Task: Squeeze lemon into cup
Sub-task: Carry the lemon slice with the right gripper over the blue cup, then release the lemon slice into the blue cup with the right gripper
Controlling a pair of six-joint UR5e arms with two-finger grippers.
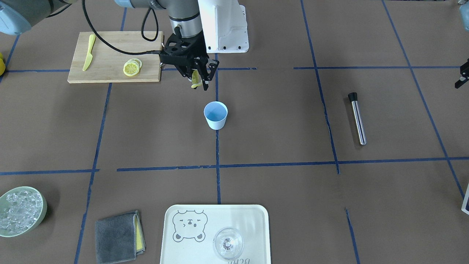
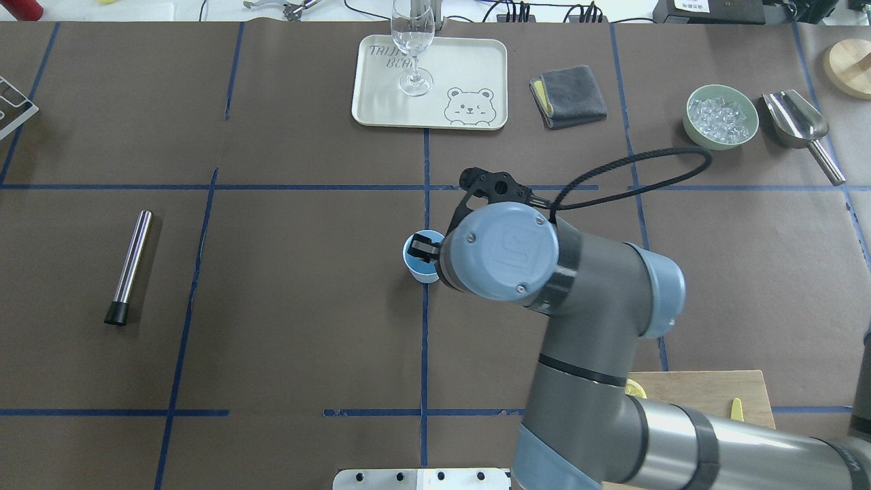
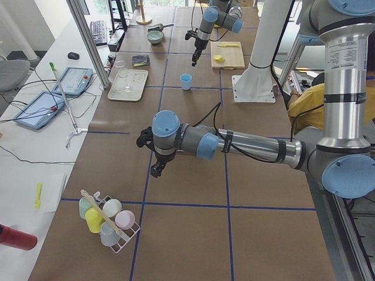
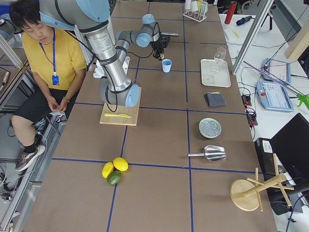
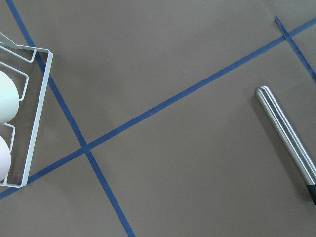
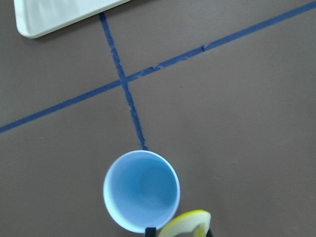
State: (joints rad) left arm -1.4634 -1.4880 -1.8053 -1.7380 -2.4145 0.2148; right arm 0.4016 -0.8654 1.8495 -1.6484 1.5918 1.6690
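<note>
The light-blue cup [image 1: 215, 114] stands upright at the table's middle on a blue tape line. It looks empty in the right wrist view [image 6: 141, 191]. My right gripper [image 1: 199, 82] is shut on a yellow lemon slice [image 1: 196, 79] and hangs above the table, just on the robot's side of the cup. The slice's rim shows at the bottom of the right wrist view [image 6: 186, 223], beside the cup's rim. In the overhead view one fingertip [image 2: 427, 246] overlaps the cup [image 2: 416, 262]. My left gripper [image 1: 463, 75] is high above the table; I cannot tell whether it is open or shut.
More lemon slices [image 1: 132, 67] and a yellow knife [image 1: 88, 52] lie on the cutting board [image 1: 110, 44]. A steel muddler [image 1: 357, 118] lies to one side. A tray [image 1: 256, 220] with a glass [image 1: 228, 242], a grey cloth [image 1: 119, 236] and a bowl of ice [image 1: 20, 211] stand along the far edge.
</note>
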